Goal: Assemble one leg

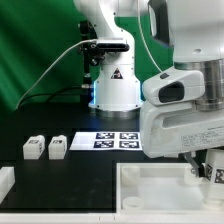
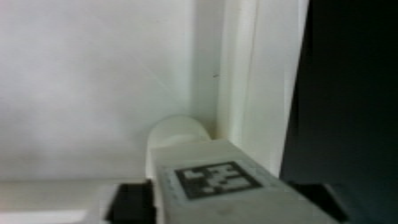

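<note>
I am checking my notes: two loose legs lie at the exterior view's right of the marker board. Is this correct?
No. The two loose legs lie at the exterior view's left of the marker board, not its right; the exterior view shows this.

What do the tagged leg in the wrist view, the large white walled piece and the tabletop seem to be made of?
Leg: probably hard plastic, smooth matte white, with rounded moulded-looking edges; its tag looks printed.
White walled piece: likely the same plastic, uniform white, crisp raised walls.
Tabletop: matte black; material cannot be told.
</note>
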You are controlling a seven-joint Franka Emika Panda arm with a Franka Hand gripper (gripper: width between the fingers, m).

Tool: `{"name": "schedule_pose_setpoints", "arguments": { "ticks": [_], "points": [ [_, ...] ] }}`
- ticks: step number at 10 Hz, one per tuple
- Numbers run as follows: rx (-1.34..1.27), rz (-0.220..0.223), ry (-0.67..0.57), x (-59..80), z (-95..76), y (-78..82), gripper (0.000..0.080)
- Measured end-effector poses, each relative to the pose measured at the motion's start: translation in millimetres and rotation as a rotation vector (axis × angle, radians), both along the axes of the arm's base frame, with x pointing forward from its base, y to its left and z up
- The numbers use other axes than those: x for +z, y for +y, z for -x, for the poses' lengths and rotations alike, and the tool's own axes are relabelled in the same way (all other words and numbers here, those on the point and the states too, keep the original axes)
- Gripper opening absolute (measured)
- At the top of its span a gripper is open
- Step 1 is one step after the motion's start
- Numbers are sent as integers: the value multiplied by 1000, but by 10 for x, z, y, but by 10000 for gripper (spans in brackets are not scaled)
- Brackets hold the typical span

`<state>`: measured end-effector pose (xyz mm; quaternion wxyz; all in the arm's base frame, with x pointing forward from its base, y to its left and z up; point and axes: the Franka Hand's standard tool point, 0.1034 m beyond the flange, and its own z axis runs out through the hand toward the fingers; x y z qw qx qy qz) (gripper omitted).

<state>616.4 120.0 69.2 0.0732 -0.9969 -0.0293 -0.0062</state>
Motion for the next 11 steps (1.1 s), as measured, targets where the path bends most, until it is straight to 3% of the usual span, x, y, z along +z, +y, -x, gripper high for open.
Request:
{"name": "schedule_pose_setpoints", "arguments": {
  "ticks": [1,5,7,10,11],
  "points": [
    [-3,2,0,-3,-3,-25,296],
    [-68,-2,12,-8,-13,-29,291],
    [-377,-16,57,-2,-66,-5,291],
    [-915,-93,182,-22,-84,19,291],
    [-1011,-95,203,-27,-79,43,291]
  ]
}}
